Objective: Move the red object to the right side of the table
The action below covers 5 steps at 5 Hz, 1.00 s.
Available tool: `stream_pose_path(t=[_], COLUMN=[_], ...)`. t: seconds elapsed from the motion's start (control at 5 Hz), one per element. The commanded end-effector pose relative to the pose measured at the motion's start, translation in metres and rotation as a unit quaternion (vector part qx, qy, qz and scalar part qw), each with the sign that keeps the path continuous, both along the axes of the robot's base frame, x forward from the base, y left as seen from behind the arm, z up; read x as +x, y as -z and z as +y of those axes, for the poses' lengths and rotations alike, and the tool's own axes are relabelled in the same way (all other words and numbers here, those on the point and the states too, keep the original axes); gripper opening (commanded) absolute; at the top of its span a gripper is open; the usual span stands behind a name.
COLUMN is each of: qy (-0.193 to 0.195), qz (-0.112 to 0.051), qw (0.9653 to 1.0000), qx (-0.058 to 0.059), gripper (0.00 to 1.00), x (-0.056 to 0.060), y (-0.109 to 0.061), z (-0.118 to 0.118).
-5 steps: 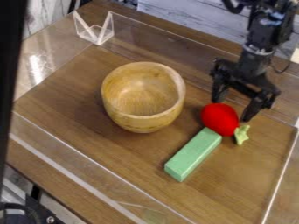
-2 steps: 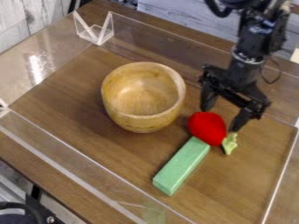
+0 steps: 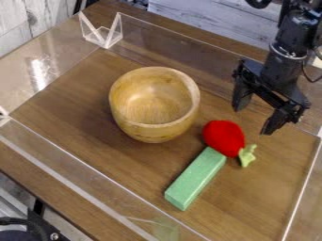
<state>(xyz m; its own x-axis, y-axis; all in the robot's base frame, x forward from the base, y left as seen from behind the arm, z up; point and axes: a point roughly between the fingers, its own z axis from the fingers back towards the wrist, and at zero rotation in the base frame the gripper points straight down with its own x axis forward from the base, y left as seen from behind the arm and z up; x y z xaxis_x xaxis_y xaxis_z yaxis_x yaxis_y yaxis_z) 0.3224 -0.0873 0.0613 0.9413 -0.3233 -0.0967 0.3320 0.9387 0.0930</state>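
Black metal gripper [image 3: 280, 99] hangs above the right part of the brown wood-grain table [image 3: 113, 179], near its right edge, and it points straight down from a dark vertical arm that enters at the top right corner of the view. Its jaws are spread wide and they hold nothing. The small round red toy fruit [image 3: 224, 136] lies on the table below and to the left of the gripper, apart from it, with its tiny green leafy stem [image 3: 248, 155] toward the right edge. The fruit touches the upper end of a light green rectangular block [image 3: 195, 181], which lies diagonally toward the front edge. A round wooden bowl [image 3: 153, 103] stands near the middle of the table, just beside the fruit.
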Motion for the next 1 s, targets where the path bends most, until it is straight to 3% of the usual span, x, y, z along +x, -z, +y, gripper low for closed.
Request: stream_pose_path(t=[0.0, 0.2, 0.6, 0.8], qy=[0.001, -0.002, -0.024, -0.024], qz=[-0.043, -0.039, -0.039, -0.044], qw=[0.9990, 0.9990, 0.9987, 0.9986], qx=[-0.017, -0.021, -0.019, -0.016], gripper=[1.00, 1.00, 1.00, 1.00], x=[0.016, 0.018, 0.006, 0.009], y=[-0.020, -0.010, 0.007, -0.006], z=[-0.014, -0.026, 0.006, 0.011])
